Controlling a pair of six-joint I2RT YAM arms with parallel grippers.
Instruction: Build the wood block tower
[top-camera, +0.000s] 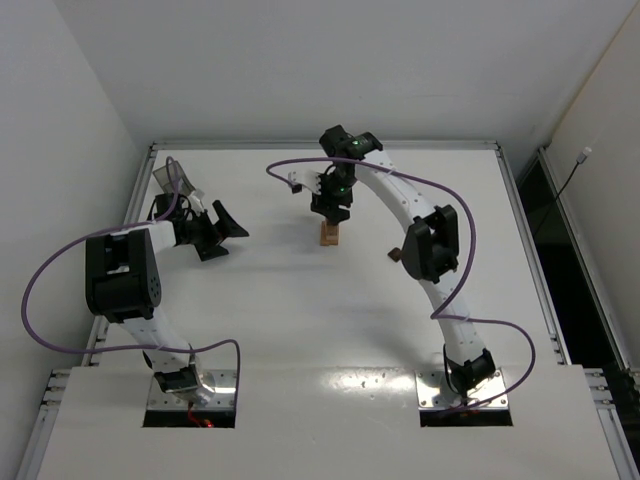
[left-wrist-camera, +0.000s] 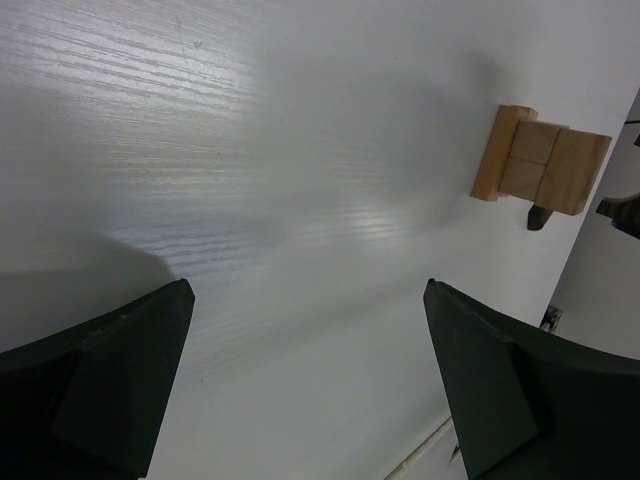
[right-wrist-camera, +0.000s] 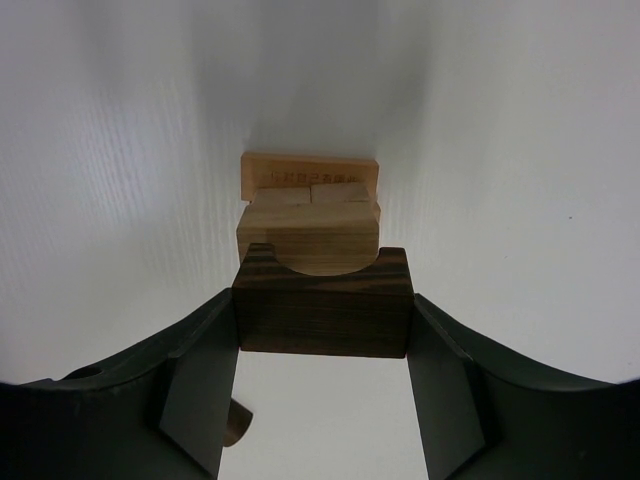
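Clamping the dark arch (right-wrist-camera: 324, 315), right claw (right-wrist-camera: 325, 335) overhangs the tower (right-wrist-camera: 310, 215) — tray (top-camera: 168, 177) well apart.

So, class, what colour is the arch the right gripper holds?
Dark brown arch, faintly grain-striped; best in right wrist view.

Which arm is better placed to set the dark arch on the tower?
Right. Its tool grips the arch directly over the tower. The left tool is open, empty and well off to the side.

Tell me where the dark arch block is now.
In the right wrist view, the dark brown wooden arch block is clamped in the right pincer, close to the light tan wooden block stack.
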